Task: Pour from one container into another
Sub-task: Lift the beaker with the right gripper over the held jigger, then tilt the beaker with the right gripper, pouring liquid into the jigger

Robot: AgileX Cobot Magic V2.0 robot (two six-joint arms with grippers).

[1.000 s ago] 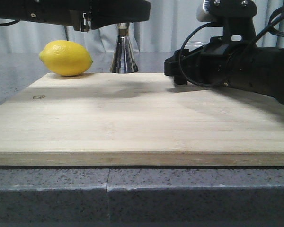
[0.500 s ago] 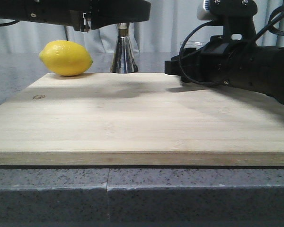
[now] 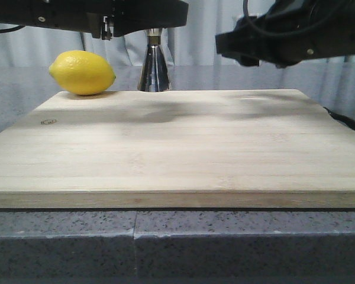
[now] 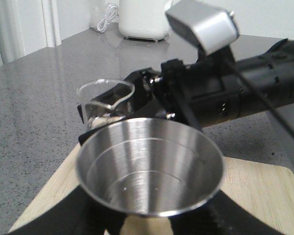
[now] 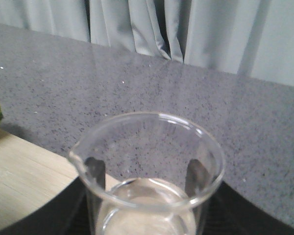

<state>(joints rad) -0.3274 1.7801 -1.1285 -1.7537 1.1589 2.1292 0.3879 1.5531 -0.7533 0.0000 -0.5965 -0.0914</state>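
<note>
On the wooden board (image 3: 177,142) over the grey counter (image 3: 177,242), a lemon (image 3: 82,72) sits at the far left corner, about ten o'clock from the board's centre. Just right of it, near twelve o'clock, stands the steel jigger (image 3: 154,62), upright. The left gripper (image 4: 147,220) seems to close around the jigger below its open cup, though its fingers hide the spot, so I cannot tell for certain. Further right, at about two o'clock, the right gripper (image 5: 144,183) is shut on the glass beaker (image 5: 147,171), holding it clear of the board, upright, with a little clear liquid at the bottom.

In my judgement, this is the carry step, beaker raised but not yet over the jigger. Next, the beaker's lip must come above the jigger's rim, then tip slowly toward it.
</note>
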